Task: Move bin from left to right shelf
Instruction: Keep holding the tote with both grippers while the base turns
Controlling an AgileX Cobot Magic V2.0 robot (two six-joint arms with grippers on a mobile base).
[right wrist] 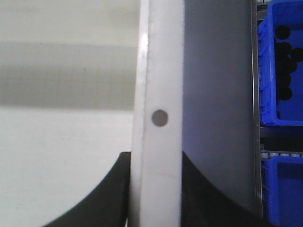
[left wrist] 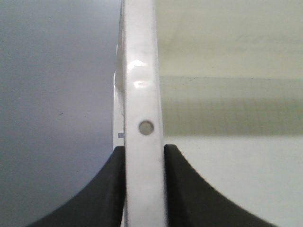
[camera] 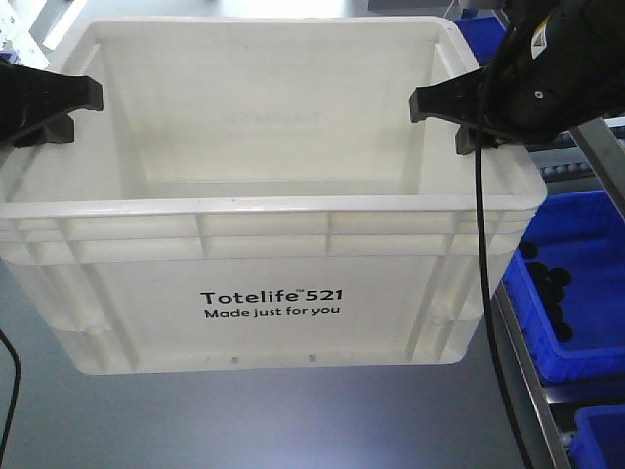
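The white bin [camera: 264, 293], printed "Totelife 521 Made just for you", fills the front view and hangs above a grey floor, empty inside. My left gripper [camera: 59, 107] is shut on its left rim, and my right gripper [camera: 449, 112] is shut on its right rim. In the left wrist view the rim [left wrist: 143, 118] runs upright between the two black fingers [left wrist: 184, 189], which press on both sides of it. The right wrist view shows the same grip: the rim [right wrist: 160, 118] sits clamped between black fingers [right wrist: 109, 194]. The shelves show at the right.
Blue plastic bins [camera: 576, 283] holding black round parts stand on a metal roller rack [camera: 532, 391] at the right, close to the bin's right side. They also show in the right wrist view as blue bins [right wrist: 281, 61]. Grey floor [camera: 244, 420] lies below.
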